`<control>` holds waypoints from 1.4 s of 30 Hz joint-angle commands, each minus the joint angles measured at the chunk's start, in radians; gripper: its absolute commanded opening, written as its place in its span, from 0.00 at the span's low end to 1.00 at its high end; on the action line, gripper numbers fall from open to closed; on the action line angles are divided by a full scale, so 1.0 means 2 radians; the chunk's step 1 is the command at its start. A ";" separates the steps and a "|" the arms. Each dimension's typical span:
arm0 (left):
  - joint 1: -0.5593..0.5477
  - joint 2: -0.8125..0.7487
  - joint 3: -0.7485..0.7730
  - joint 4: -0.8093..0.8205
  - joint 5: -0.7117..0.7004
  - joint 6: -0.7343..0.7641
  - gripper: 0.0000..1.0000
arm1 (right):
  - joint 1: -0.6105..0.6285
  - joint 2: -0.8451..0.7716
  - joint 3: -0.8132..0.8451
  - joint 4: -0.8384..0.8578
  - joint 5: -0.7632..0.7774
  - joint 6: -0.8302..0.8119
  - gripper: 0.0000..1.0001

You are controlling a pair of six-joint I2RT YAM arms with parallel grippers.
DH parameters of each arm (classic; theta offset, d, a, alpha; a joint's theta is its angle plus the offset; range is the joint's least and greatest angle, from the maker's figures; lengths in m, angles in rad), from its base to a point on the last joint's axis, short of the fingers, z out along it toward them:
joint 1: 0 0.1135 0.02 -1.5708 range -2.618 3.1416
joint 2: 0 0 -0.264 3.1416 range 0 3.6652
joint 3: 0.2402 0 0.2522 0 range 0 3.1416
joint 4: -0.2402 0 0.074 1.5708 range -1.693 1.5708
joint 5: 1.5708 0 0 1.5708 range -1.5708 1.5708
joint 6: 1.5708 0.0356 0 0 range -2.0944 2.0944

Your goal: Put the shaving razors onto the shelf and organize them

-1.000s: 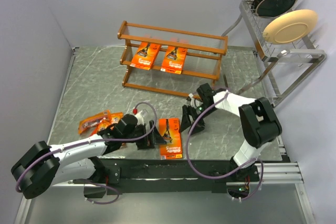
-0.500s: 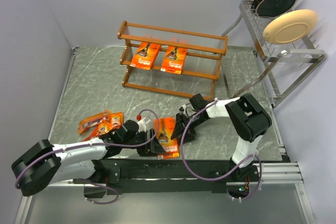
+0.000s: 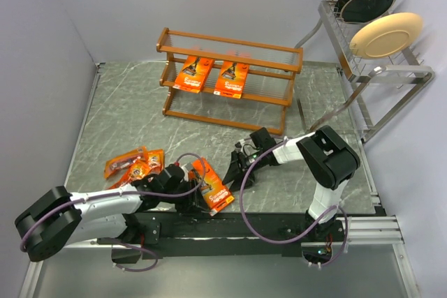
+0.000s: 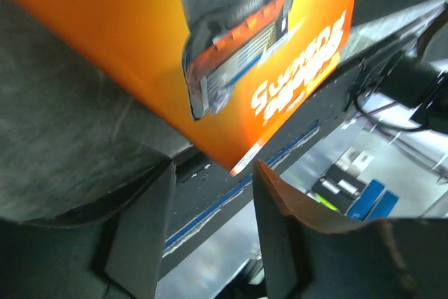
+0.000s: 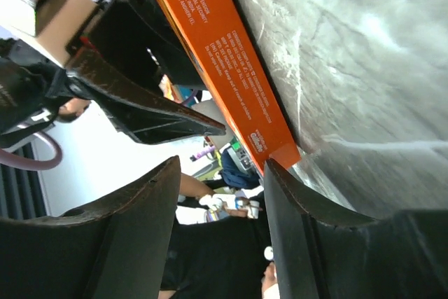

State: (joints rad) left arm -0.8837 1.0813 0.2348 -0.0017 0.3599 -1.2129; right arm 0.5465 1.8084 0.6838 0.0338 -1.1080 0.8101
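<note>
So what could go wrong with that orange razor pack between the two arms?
1. The razor pack sits close to the table's near edge, so a nudge might slide it off.
2. The left gripper is open with only the pack's corner between its fingers; a grab there could slip.
3. The right gripper, also open, crowds the same pack, so the arms might bump.
</note>
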 commanded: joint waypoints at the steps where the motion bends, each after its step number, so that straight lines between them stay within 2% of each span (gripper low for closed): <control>1: 0.038 0.003 0.016 -0.021 -0.058 -0.005 0.55 | 0.030 0.016 -0.020 -0.078 0.016 0.052 0.58; 5: 0.094 0.035 0.029 0.030 -0.063 0.029 0.51 | 0.051 0.038 0.001 -0.064 0.002 0.058 0.58; 7: 0.117 0.048 0.044 0.054 -0.054 0.048 0.46 | 0.058 0.051 0.020 -0.074 0.003 0.048 0.58; 9: 0.137 0.053 0.057 0.059 -0.053 0.065 0.41 | 0.057 0.058 0.031 -0.084 0.006 0.042 0.57; 12: 0.150 0.052 0.061 0.047 -0.049 0.070 0.42 | 0.054 0.064 0.052 -0.108 0.019 0.011 0.57; 19: 0.149 -0.029 0.042 -0.047 -0.036 0.096 0.53 | 0.035 0.072 0.072 -0.127 0.033 -0.012 0.57; 25: 0.130 -0.031 0.034 -0.050 -0.012 0.076 0.49 | 0.032 0.082 0.071 -0.126 0.037 -0.012 0.56; 28: 0.129 -0.030 0.019 -0.038 -0.007 0.066 0.43 | 0.031 0.087 0.083 -0.134 0.039 -0.020 0.56; 31: 0.120 -0.036 0.017 -0.073 -0.020 0.057 0.46 | 0.028 0.090 0.087 -0.131 0.036 -0.017 0.56; 37: 0.117 -0.026 0.003 -0.015 -0.013 0.050 0.42 | 0.026 0.100 0.084 -0.127 0.032 -0.014 0.56; 42: 0.141 -0.007 0.002 0.011 -0.036 0.035 0.44 | 0.026 0.101 0.081 -0.128 0.032 -0.014 0.56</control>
State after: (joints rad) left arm -0.6373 1.0393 0.2489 -0.0620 0.3233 -1.1183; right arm 0.6098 1.9373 0.8726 -0.0944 -1.1301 0.6994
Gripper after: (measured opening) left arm 0.439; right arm 0.565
